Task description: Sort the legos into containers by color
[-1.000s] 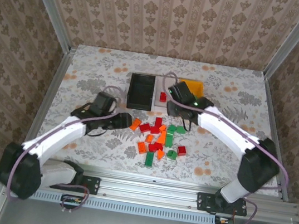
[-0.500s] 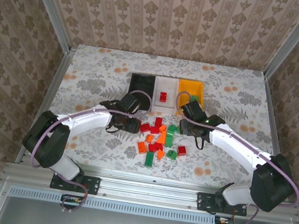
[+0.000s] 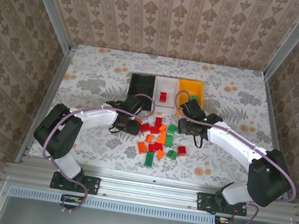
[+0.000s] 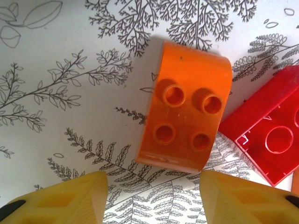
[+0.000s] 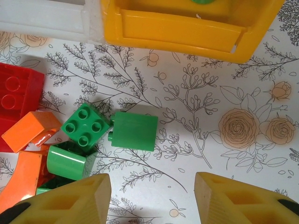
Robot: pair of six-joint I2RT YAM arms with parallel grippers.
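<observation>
Red, orange and green legos (image 3: 159, 139) lie in a loose pile on the patterned table. The black bin (image 3: 142, 83), the white bin (image 3: 171, 86) and the orange-yellow bin (image 3: 190, 87) stand in a row behind the pile. One red brick (image 3: 163, 96) lies in the white bin. My left gripper (image 3: 134, 125) is open at the pile's left edge. An orange four-stud brick (image 4: 184, 126) lies just ahead of its fingers (image 4: 70, 198), beside a red brick (image 4: 271, 135). My right gripper (image 5: 152, 200) is open. A green brick on its side (image 5: 134, 130) lies ahead of it.
In the right wrist view the orange-yellow bin's front wall (image 5: 187, 28) and the white bin's corner (image 5: 46, 18) lie just beyond the green bricks (image 5: 85, 126). More orange (image 5: 30, 130) and red (image 5: 16, 95) bricks crowd the left. Aluminium frame posts and wallpapered walls ring the table.
My left gripper has swung right to the pile's left edge. My right gripper has drawn back from over the bins to the pile's upper right. Both arms moved little in the last half second.
</observation>
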